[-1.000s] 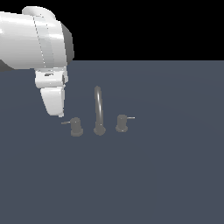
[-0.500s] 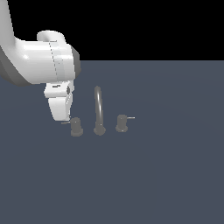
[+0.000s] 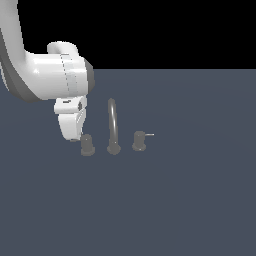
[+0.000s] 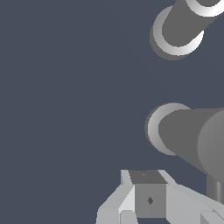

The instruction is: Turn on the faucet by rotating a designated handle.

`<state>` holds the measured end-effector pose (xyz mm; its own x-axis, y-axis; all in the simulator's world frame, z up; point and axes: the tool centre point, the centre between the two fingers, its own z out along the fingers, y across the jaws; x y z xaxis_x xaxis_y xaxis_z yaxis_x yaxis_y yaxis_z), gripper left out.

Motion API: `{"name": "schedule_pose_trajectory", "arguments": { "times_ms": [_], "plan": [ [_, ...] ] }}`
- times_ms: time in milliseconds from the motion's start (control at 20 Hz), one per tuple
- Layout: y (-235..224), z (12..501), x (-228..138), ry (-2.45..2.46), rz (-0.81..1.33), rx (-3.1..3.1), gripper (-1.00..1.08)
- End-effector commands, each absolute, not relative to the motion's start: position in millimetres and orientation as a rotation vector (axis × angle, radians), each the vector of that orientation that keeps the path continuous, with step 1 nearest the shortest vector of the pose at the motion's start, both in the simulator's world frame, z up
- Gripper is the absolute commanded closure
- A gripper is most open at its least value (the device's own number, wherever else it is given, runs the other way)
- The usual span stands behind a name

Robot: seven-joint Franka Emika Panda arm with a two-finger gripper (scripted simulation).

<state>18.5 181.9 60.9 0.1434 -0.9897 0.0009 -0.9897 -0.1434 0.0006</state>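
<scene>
The faucet stands on the grey surface. The handle sits at nine o'clock of the spout, the twin knob at three o'clock. The gripper hangs just beside the handle at ten o'clock; finger state cannot be determined.
</scene>
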Motion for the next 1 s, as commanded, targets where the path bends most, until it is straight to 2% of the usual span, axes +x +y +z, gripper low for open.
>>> {"name": "schedule_pose_trajectory", "arguments": {
  "times_ms": [0, 300, 750, 950],
  "plan": [
    [182, 62, 18, -2.052, 0.0, 2.379, 1.08],
    [183, 63, 17, -2.049, 0.0, 2.381, 1.08],
    [194, 63, -14, -2.049, 0.0, 2.381, 1.08],
    [189, 63, -13, -2.058, 0.005, 2.38, 1.08]
  ]
}}
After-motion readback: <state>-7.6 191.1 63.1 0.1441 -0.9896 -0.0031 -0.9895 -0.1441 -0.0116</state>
